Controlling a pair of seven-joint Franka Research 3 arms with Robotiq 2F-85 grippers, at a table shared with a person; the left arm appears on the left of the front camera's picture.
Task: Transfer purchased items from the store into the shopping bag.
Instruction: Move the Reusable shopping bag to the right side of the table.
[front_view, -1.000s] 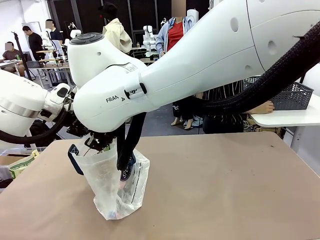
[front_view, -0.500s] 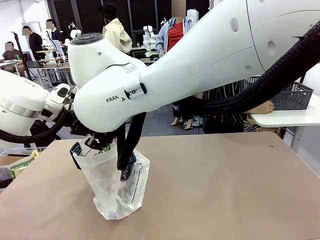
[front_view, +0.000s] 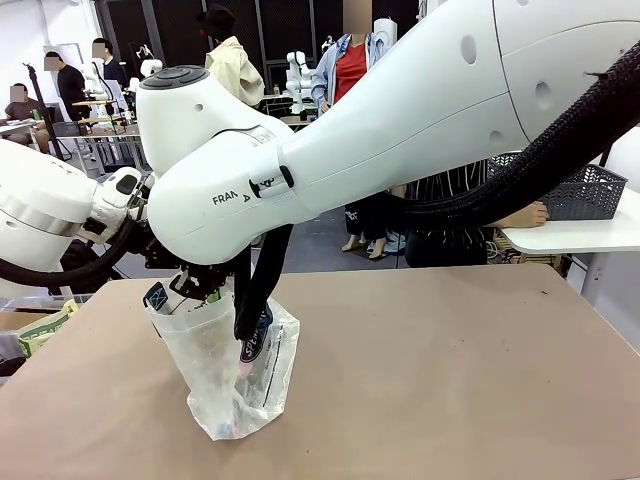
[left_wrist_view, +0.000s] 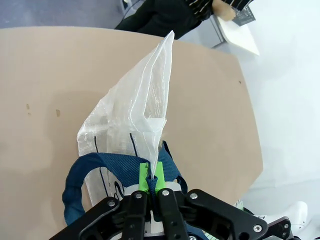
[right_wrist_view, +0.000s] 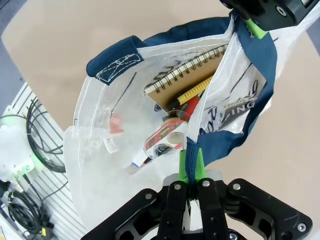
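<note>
Standing on table: the shopping bag (front_view: 232, 375) sits upright on the tan table (front_view: 450, 380), toward its left side, under the two white arms; its long axis runs vertically, mouth upward.
Bag material: thin, crinkled, see-through plastic film with navy woven strap handles (right_wrist_view: 114, 61); a navy oval logo (front_view: 255, 345) shows on the side facing the camera.
Bag shape: narrow and tall in the front view, creased and slack, narrower at the base.
Left gripper (left_wrist_view: 153, 183): green pads pressed together on a navy strap at the bag's rim; the film rises from the pinch to a sharp peak.
Right gripper (right_wrist_view: 190, 170): fingers closed on a navy strap and the film edge at the opposite rim, with the green pads showing on either side of the strap.
Mouth: held open between the two pinches, as the right wrist view shows.
Contents: a spiral-bound notebook (right_wrist_view: 192, 72) with a brown cover and metal coil, lying slanted; a yellow pencil-like stick (right_wrist_view: 192, 92) alongside it; a roll of tape (right_wrist_view: 167, 140); a small red packet (right_wrist_view: 115, 123).
Table surface: smooth, matte, with rounded corners.
Far side: a person's hand (front_view: 520, 214) rests on a white side table beside a dark grey lattice basket (front_view: 575, 192).
</note>
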